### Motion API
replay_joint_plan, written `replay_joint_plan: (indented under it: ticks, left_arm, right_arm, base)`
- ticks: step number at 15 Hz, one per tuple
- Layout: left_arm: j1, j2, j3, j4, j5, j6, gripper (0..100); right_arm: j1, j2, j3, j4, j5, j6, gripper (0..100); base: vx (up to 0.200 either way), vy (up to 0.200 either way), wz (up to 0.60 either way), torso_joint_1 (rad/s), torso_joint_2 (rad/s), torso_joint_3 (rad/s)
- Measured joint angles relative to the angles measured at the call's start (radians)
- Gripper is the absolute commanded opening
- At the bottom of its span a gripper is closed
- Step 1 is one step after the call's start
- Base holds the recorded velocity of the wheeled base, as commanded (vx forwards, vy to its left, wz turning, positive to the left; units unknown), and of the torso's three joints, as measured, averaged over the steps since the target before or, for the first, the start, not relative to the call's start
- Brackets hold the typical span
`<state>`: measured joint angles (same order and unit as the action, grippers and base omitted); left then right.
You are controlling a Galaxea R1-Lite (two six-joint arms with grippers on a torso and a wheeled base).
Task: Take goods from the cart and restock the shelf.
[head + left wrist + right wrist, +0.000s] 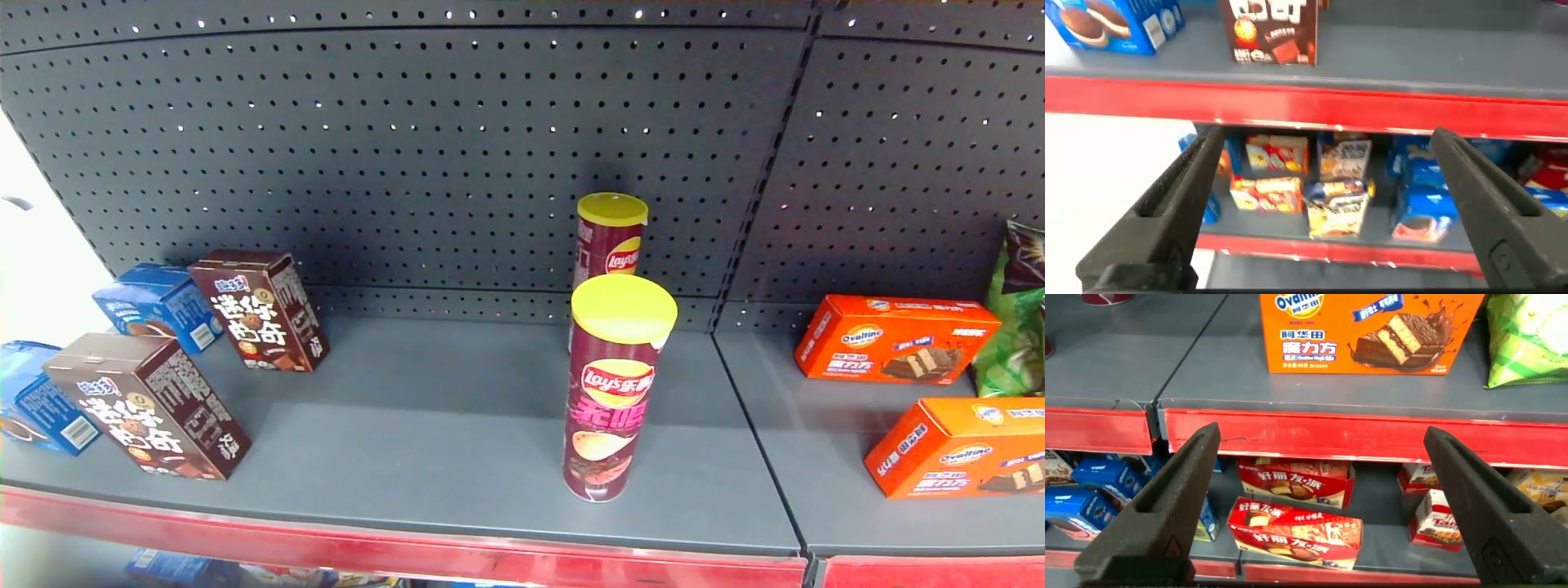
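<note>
Left gripper (pixel 1323 220) and right gripper (pixel 1315 514) face the red shelf lip (pixel 408 544), jaws spread wide.
A chip can (pixel 614 392) stands upright just behind that lip, open shelf board (pixel 424 425) beside it.

The right gripper (pixel 1321 433) is spread wide, its two dark fingers (pixel 1167 506) well apart with nothing between them, in front of a grey shelf (pixel 1208 376) with a red front strip (pixel 1102 429). On that shelf an orange box (pixel 1372 331) showing a chocolate wafer stands near the front edge, with a green bag (pixel 1531 339) just beside it. On the lower shelf (pixel 1380 490) two red boxes (pixel 1294 531) sit one behind the other, with blue packs (pixel 1094 478) to one side and a red-and-white box (pixel 1437 518) to the other.
</note>
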<state>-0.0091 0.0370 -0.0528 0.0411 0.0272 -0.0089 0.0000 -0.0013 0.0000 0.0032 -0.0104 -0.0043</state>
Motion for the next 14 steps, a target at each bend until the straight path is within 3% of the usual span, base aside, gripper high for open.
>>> replay_joint_plan:
  ticks: [2,5,7,9,10,12,14]
  left_arm:
    - [0.003,-0.020,0.028,-0.083,0.008,0.005,100]
    - [0.004,-0.029,0.044,-0.093,-0.036,-0.019,100]
    - [0.004,-0.030,0.046,-0.093,-0.089,-0.027,100]
    - [0.004,-0.031,0.047,-0.095,-0.207,-0.046,100]
    - [0.005,-0.031,0.047,-0.096,-0.227,-0.057,100]
    - [0.005,-0.031,0.047,-0.094,-0.204,-0.057,100]
    - [0.004,-0.029,0.043,-0.080,-0.014,-0.050,100]
  right_arm:
    - [0.000,0.000,0.000,0.000,0.000,0.000,100]
    - [0.000,0.000,0.000,0.000,0.000,0.000,100]
    - [0.000,0.000,0.000,0.000,0.000,0.000,100]
    - [0.000,0.000,0.000,0.000,0.000,0.000,100]
    - [0.000,0.000,0.000,0.000,0.000,0.000,100]
    - [0.000,0.000,0.000,0.000,0.000,0.000,100]
    - [0.000,0.000,0.000,0.000,0.000,0.000,100]
  base:
    - [0.000,0.000,0.00,0.000,0.00,0.000]
    - [0.000,0.000,0.00,0.000,0.00,0.000]
    - [0.000,0.000,0.00,0.000,0.00,0.000]
    - [0.000,0.000,0.00,0.000,0.00,0.000]
    - [0.000,0.000,0.00,0.000,0.00,0.000]
    - [0.000,0.000,0.00,0.000,0.00,0.000]
    - [0.000,0.000,0.00,0.000,0.00,0.000]
